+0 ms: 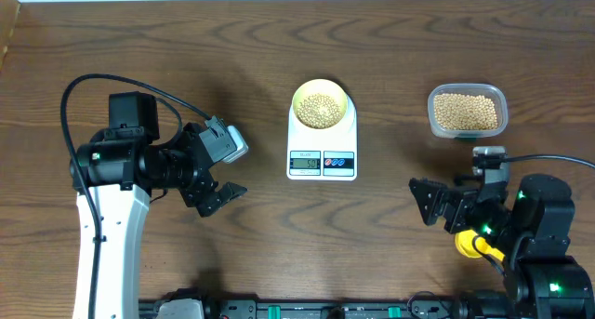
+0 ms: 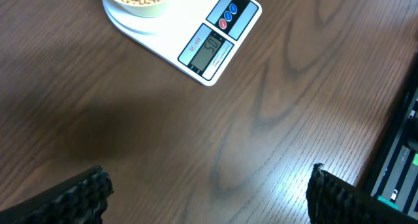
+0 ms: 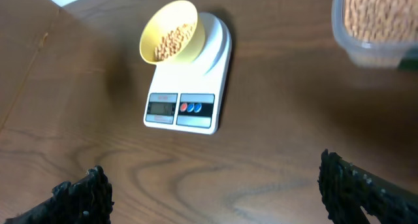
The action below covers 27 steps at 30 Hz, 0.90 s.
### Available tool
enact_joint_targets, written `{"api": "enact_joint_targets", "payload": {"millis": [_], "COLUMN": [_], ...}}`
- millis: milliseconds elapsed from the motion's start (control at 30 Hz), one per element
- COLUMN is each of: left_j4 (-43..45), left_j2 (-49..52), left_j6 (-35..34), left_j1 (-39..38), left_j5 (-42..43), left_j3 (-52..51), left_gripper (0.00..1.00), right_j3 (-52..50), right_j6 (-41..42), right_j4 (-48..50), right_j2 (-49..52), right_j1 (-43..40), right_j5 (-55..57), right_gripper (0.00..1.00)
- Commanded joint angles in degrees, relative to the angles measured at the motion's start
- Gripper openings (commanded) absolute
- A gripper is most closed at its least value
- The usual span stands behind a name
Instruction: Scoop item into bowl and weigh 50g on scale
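Left gripper [image 1: 221,198] and right gripper [image 1: 426,203] are held wide, empty; the scale [image 1: 346,139] reading could be upset if the bowl [image 1: 297,105] is bumped.

Robotics lab bench: wood-grain table [image 1: 372,245], cabled left arm [image 1: 112,207] and right arm [image 1: 544,221], electronics rail [image 1: 307,310].

Bowl [image 3: 163,18]: pale yellow. Beans [image 1: 322,108]: tan-beige. Scale [image 1: 321,138]: white, w/ red + blue btns [image 3: 191,108]. Table [image 1: 186,59]: dk brown, wood-grain. Scoop [image 1: 469,245]: bright yellow.
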Motion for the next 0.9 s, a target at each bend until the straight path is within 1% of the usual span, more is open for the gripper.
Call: {"api": "enact_joint_targets", "payload": {"millis": [0,133,333,500,667,867], "left_j4": [-0.15,-0.15,-0.15,-0.15,-0.15,-0.15], "left_j2": [-0.20,-0.20,-0.20,-0.20,-0.20,-0.20], "left_j6": [0.96,0.96,0.96,0.96,0.96,0.96], "left_j1": [-0.13,-0.13,-0.13,-0.13,-0.13,-0.13], "left_j5": [-0.31,-0.28,-0.31,-0.31,-0.28,-0.31], "left_j3": [-0.39,-0.39,-0.39,-0.39,-0.39,-0.39], "left_gripper": [0.98,0.98,0.98,0.98,0.98,0.98], "right_j3": [0.15,-0.42,-2.51,-7.41,-15.28,-27.52], "right_j6": [-5.01,-6.56,-15.23,-15.87,-15.87,-15.87], "right_j4": [2.34,2.21,2.16,4.09,12.59,28.79], "right_j2": [-2.89,-11.80,-22.10,-28.72,-33.07,-35.12], "right_j1": [0.31,2.67,3.13,3.13,3.13,3.15], "right_j5": [1.44,10.60,15.78,19.28,19.65,19.65], "right_gripper": [0.99,0.99,0.99,0.99,0.99,0.99]}}
